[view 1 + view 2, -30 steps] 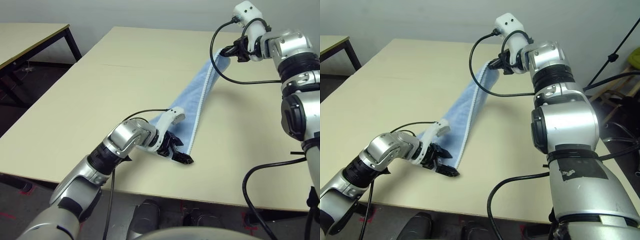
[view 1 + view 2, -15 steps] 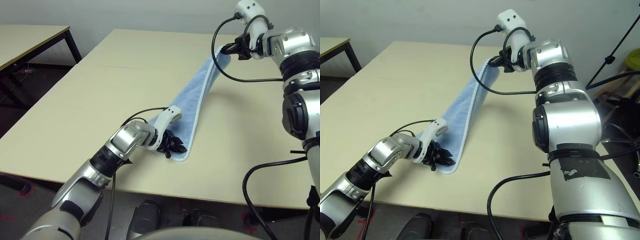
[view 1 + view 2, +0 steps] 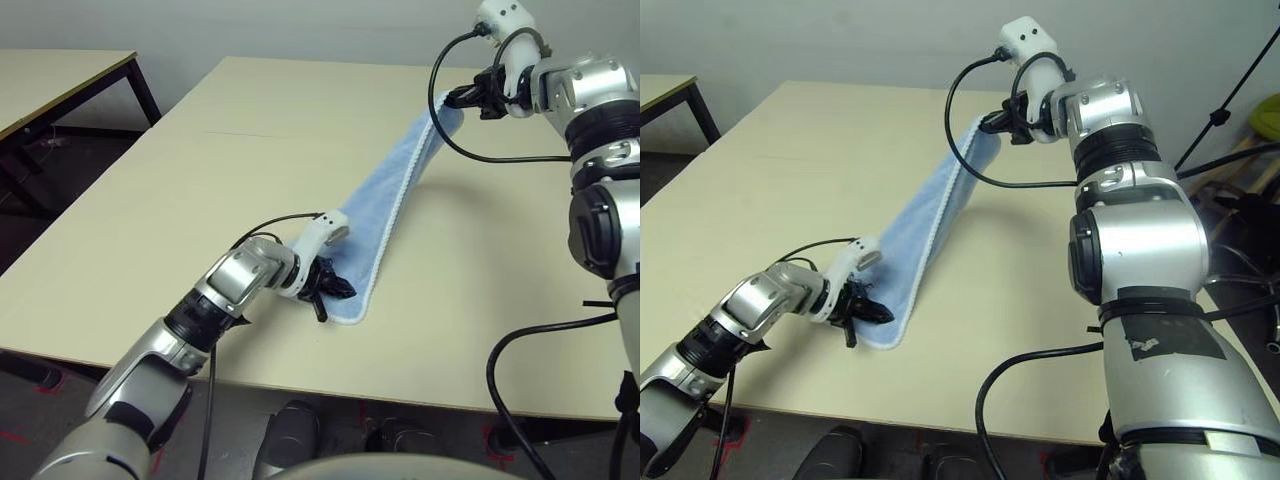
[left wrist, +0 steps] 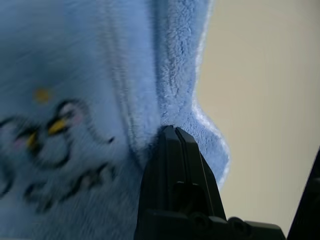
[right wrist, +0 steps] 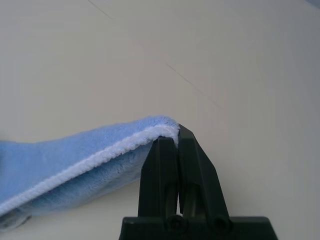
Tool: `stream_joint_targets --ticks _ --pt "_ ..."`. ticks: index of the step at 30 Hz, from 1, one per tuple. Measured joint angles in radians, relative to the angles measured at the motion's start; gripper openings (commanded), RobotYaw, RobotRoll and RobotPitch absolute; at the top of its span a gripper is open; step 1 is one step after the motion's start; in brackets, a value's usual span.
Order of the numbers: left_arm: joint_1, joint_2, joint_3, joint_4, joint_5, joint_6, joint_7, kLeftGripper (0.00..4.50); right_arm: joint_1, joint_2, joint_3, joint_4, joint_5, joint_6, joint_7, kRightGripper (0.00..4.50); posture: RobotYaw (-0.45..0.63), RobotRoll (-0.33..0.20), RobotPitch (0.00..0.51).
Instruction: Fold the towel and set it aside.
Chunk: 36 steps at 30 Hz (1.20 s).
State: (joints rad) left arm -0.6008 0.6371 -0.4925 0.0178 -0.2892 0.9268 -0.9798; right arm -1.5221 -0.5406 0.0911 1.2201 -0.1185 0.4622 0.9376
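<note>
Light blue terry cloth with a white stitched edge forms the towel (image 3: 395,205), which is stretched as a long narrow band sloping from the near part of the beige laminate table (image 3: 200,190) up to the raised far-right end. At the left, the left gripper (image 3: 328,290) is clenched on the towel's near end, low at the table surface; its black fingers are plainly visible against the cloth in the head views. In the left wrist view the fingers (image 4: 175,165) press together into the looped pile, with a dark embroidered motif (image 4: 50,135) with yellow and pink accents beside them; the lettering under it is blurred and cannot be read. The near end of the towel rounds off into a soft curved corner lying on the table. At the right, the right gripper (image 3: 468,97) is held above the table and is clenched on the towel's far end; in the right wrist view the stitched edge (image 5: 100,155) runs into its closed fingers (image 5: 177,160). The towel's underside along the raised span is hidden.
</note>
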Motion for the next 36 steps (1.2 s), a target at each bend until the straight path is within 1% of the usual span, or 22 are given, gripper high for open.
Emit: stream_joint_targets --ticks 3,6,8,10,13,17,19,20,21,23,25,27,28,29,31,32,36 --pt "0.0 0.096 0.018 0.006 0.024 -0.049 -0.034 0.03 0.015 -0.005 0.0 -0.008 0.001 0.013 0.016 0.0 0.19 0.0 0.007" --pt "-0.005 0.163 0.049 0.047 0.046 -0.109 -0.079 0.03 0.027 -0.019 0.0 -0.033 0.001 0.03 0.038 0.0 0.19 0.0 0.005" --pt "-0.023 0.209 0.068 0.102 0.067 -0.175 -0.112 0.03 0.042 -0.031 0.0 -0.072 0.004 0.05 0.069 0.0 0.2 0.0 0.006" --pt "-0.054 0.238 0.096 0.171 0.101 -0.244 -0.125 0.03 0.069 -0.039 0.001 -0.116 0.006 0.08 0.103 0.0 0.2 0.0 0.008" --pt "-0.082 0.252 0.116 0.271 0.155 -0.353 -0.142 0.03 0.134 -0.044 0.004 -0.195 0.021 0.138 0.145 0.0 0.19 0.0 0.012" --pt "-0.07 0.235 0.128 0.296 0.174 -0.386 -0.156 0.03 0.178 -0.056 0.005 -0.269 0.03 0.196 0.156 0.0 0.18 0.0 0.029" --pt "-0.041 0.218 0.155 0.251 0.163 -0.361 -0.154 0.43 0.188 -0.06 0.005 -0.313 0.038 0.223 0.161 0.0 0.18 0.0 0.037" --pt "-0.008 0.218 0.173 0.194 0.156 -0.345 -0.15 0.64 0.193 -0.063 0.005 -0.34 0.043 0.239 0.162 0.0 0.18 0.0 0.04" --pt "0.011 0.218 0.177 0.151 0.147 -0.333 -0.149 0.96 0.197 -0.068 0.006 -0.354 0.044 0.25 0.163 0.0 0.18 0.0 0.043" --pt "0.074 0.22 0.203 0.008 0.123 -0.261 -0.134 1.69 0.215 -0.078 0.006 -0.393 0.046 0.276 0.166 0.0 0.19 0.0 0.048" --pt "0.108 0.218 0.215 -0.1 0.1 -0.192 -0.118 2.39 0.224 -0.082 0.008 -0.411 0.049 0.293 0.169 0.0 0.2 0.0 0.064" --pt "0.121 0.187 0.218 -0.199 0.08 -0.13 -0.09 3.13 0.224 -0.087 0.01 -0.413 0.051 0.297 0.169 0.0 0.2 0.0 0.063" --pt "0.123 0.162 0.218 -0.24 0.072 -0.098 -0.074 3.43 0.224 -0.087 0.012 -0.412 0.051 0.297 0.168 0.0 0.2 0.0 0.062" --pt "0.123 0.13 0.211 -0.279 0.06 -0.066 -0.055 3.86 0.22 -0.085 0.014 -0.405 0.051 0.295 0.164 0.0 0.2 0.0 0.057" --pt "0.123 0.103 0.189 -0.296 0.057 -0.038 -0.036 4.49 0.207 -0.08 0.018 -0.386 0.05 0.282 0.158 0.0 0.2 0.0 0.057" --pt "0.123 0.1 0.18 -0.294 0.06 -0.028 -0.025 4.49 0.202 -0.08 0.019 -0.377 0.049 0.274 0.155 0.0 0.18 0.0 0.04" --pt "0.1 0.078 0.167 -0.244 0.061 0.006 -0.002 4.49 0.155 -0.061 0.024 -0.268 0.038 0.216 0.116 0.0 0.14 0.0 0.037"
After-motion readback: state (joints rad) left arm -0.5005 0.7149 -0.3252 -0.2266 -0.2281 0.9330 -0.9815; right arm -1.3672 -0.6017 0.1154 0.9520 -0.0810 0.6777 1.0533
